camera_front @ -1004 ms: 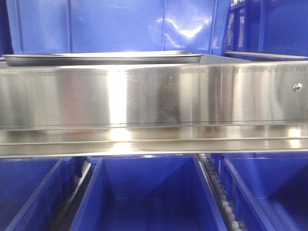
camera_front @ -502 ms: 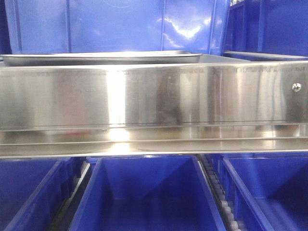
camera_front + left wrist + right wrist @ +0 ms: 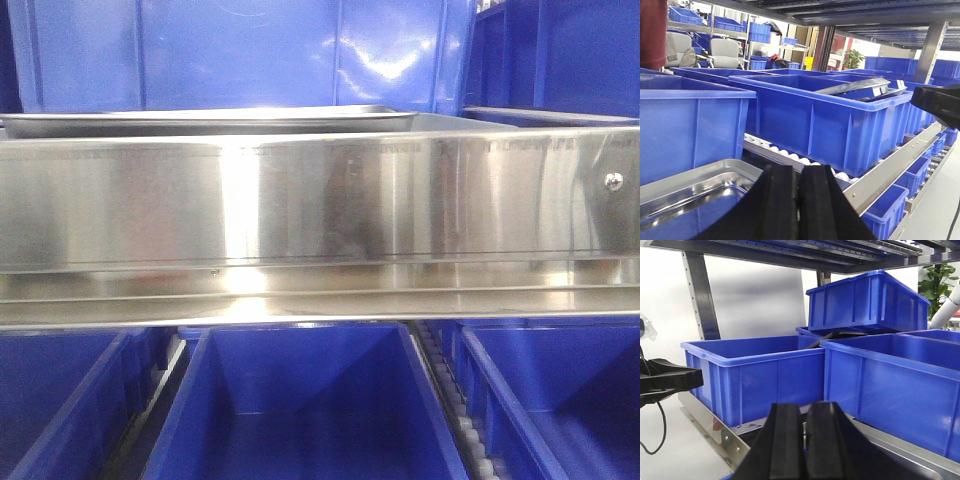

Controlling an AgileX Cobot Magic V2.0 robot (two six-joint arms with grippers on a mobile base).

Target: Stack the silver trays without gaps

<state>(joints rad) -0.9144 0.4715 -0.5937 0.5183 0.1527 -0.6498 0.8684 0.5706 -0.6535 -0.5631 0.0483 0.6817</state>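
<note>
A silver tray lies on the shelf behind the steel front panel; only its rolled rim shows in the front view. In the left wrist view a silver tray lies at the lower left, with my left gripper just above its near right corner, its jaws shut and empty. In the right wrist view my right gripper is shut and empty, above a silver tray rim at the lower right. Each gripper shows in the other's view: the right gripper, and the left gripper.
A broad steel shelf panel with a screw spans the front view. Blue bins stand below it and more blue bins stand on the roller shelf behind the trays. One bin holds a dark leaning pan.
The front view has shifted very slightly to the left. The tray rim and the panel stand as before.
</note>
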